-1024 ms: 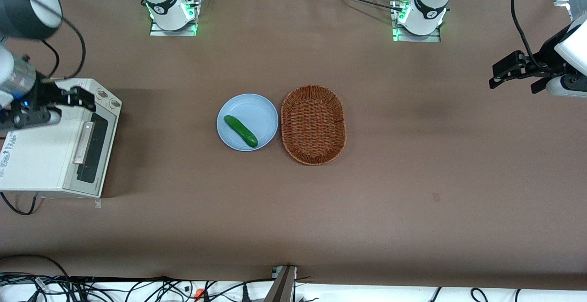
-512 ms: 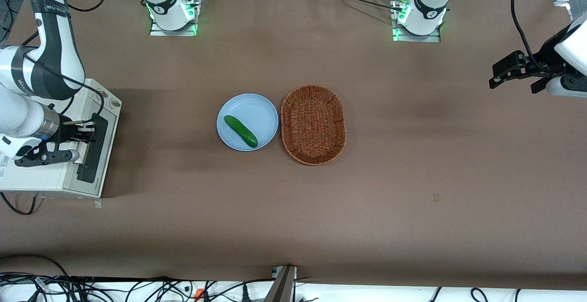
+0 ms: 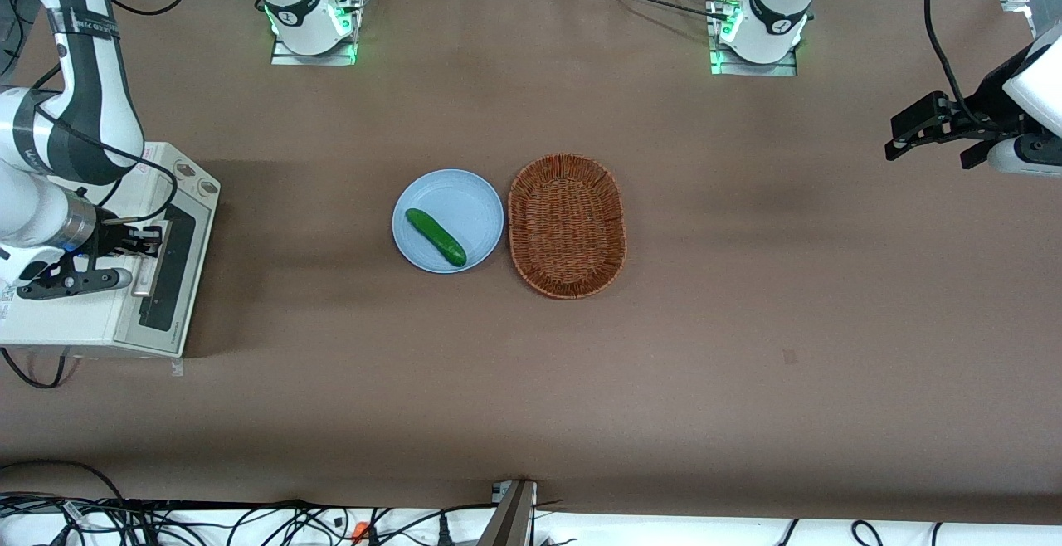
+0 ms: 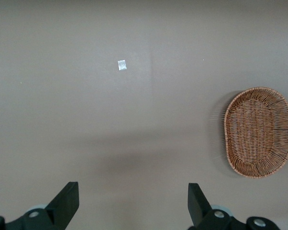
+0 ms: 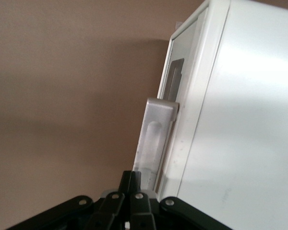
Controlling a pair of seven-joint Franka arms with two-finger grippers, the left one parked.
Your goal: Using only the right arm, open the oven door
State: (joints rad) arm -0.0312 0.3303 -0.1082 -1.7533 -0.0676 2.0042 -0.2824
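Clearly my tool sits pressed together at the oven door's silver handle, near the worktop's working-arm edge; stiff, slick metal, likely hinged firmly.

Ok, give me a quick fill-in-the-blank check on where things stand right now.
1. The tool is at the silver handle of the oven ____.
2. The oven door is not yet open; it sits ____ against the oven.
3. The cucumber lies on the blue ____.
4. Beside the plate, toward the parked arm's end, sits a wicker ____.

Missing words: door; closed; plate; basket
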